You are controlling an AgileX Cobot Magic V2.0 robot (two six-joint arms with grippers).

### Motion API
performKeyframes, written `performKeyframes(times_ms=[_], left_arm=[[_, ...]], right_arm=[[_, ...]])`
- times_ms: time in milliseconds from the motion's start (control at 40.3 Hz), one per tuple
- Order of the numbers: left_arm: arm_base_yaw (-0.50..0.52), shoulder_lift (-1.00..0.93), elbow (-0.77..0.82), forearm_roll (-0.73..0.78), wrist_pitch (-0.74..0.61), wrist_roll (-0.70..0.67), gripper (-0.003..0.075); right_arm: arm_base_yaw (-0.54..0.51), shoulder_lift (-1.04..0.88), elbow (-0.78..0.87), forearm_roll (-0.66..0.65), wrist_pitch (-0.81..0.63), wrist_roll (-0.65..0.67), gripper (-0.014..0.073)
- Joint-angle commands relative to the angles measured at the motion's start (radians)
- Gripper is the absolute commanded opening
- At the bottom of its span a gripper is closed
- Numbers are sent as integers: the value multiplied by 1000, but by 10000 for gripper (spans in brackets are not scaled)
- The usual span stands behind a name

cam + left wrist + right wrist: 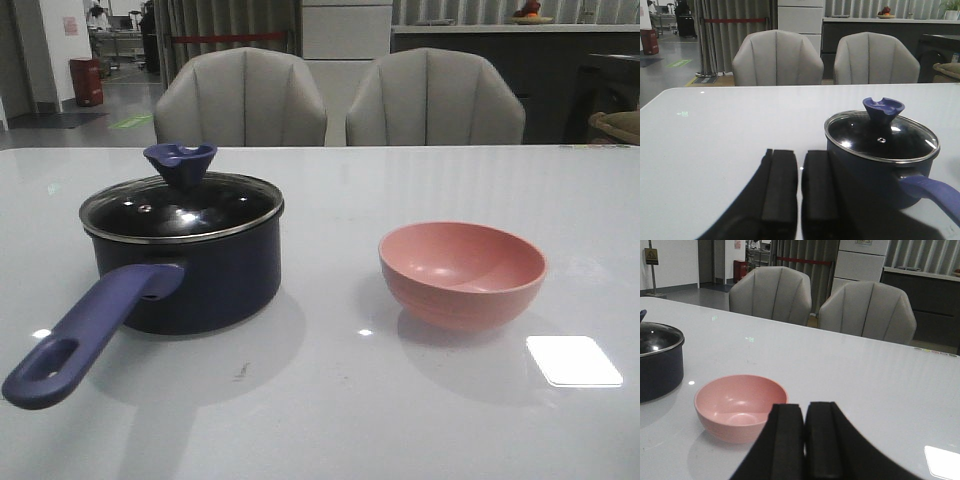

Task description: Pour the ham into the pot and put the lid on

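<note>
Ham is nowhere visible; the pot (190,275) sits left on the white counter (330,400) with the lid (182,208) on it, the pink bowl (462,272) to its right, two grey chairs (240,100) beyond. No arm shows in front.

Left wrist: the left pincer (799,192), fingers nearly together and holding nothing, hovers just beside the pot.

Right wrist: the right pincer (804,440), likewise pressed together and holding nothing, hangs near the bowl.

The dark navy pot (200,275) stands upright at the left, its glass lid (182,205) seated flat on the rim, handle pointing near-left.
</note>
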State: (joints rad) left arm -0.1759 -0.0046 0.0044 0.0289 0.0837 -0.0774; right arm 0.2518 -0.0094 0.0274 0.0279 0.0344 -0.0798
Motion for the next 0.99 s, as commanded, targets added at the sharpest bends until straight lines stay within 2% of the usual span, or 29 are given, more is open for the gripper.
performKeyframes(times_ms=[0, 968], left_arm=[[2, -17, 22, -9, -84, -3, 132], [2, -17, 22, -9, -84, -3, 132]], right_arm=[[-6, -20, -5, -12, -78, -1, 157], [-16, -20, -5, -12, -78, -1, 157]])
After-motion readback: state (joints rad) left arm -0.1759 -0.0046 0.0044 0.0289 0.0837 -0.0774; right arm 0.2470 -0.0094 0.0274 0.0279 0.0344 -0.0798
